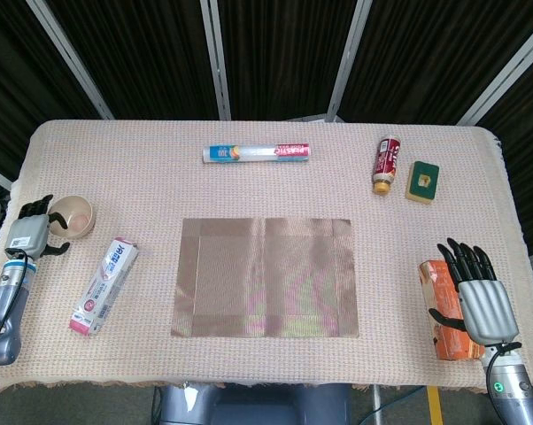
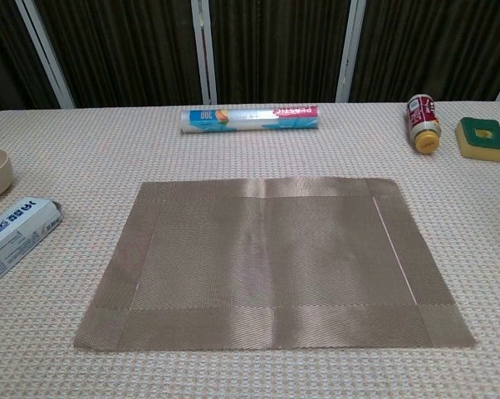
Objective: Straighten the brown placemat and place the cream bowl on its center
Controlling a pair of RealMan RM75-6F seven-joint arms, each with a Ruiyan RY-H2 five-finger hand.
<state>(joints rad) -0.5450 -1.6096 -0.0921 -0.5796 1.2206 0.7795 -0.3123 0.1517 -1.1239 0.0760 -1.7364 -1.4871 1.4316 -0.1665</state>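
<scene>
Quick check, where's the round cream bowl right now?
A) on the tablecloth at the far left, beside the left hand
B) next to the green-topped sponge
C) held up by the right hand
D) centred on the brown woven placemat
A: the round cream bowl sits on the tablecloth at the left edge, beside the left hand, and the brown woven placemat is bare.

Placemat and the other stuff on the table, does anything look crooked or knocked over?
The brown placemat lies flat and fairly square to the table edge. The small bottle near the far right lies on its side instead of standing, beside the sponge. The cream bowl sits upright at the far left, off the mat.
</scene>
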